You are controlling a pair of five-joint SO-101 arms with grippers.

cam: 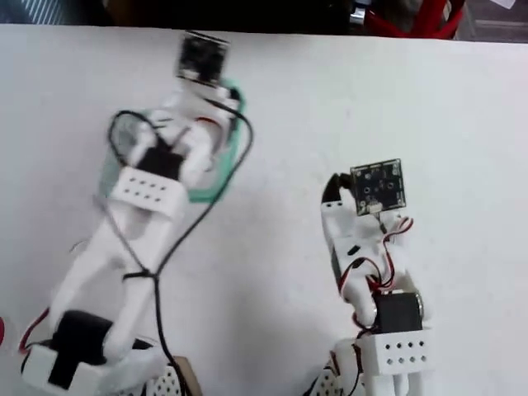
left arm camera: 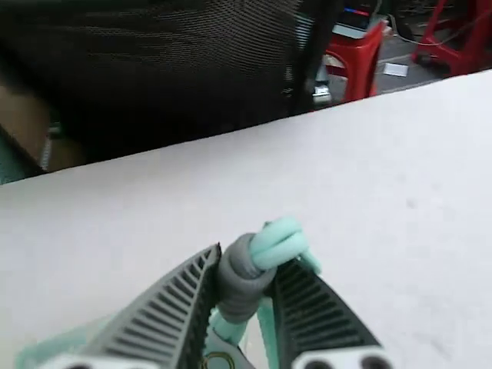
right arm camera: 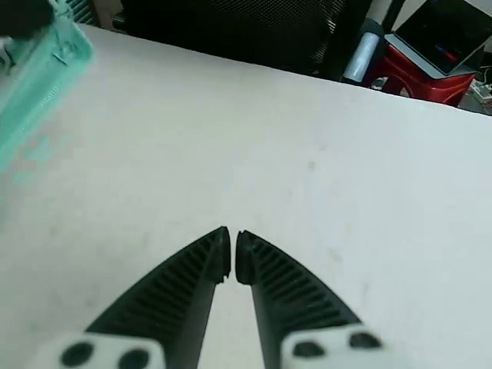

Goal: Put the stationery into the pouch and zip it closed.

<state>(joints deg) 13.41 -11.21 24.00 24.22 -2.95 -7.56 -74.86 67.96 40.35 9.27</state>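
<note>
Currently my left tool (left arm camera: 250, 263) is clamped on the zip pull (left arm camera: 270, 239), a short mint-green cord tab with a grey sleeve (left arm camera: 237, 283) around its base. The ribbed fingers (left arm camera: 188, 296) press against the sleeve from both sides, and the knotted green end projects just past their tips. The pull belongs to the pouch (cam: 200, 195), a mint-green item lying on the white surface (cam: 429, 107) in the upper left of the high view. My left arm (cam: 124, 239) extends over the pouch and covers most of it, so that view shows it as a green outline around the arm's wrist. In the left wrist view a strip of the same green material (left arm camera: 46, 350) sits in the lower left corner, beside the tool. My right tool (right arm camera: 232, 251) holds nothing. Its fingers are drawn together with a thin sliver between the tips, above bare surface. In the high view the right tool (cam: 332, 191) sits right of centre, well apart from the pouch. In the right wrist view one end of the pouch (right arm camera: 38, 69) appears in the upper left corner. I cannot tell from these views how far the zip is closed.
</note>
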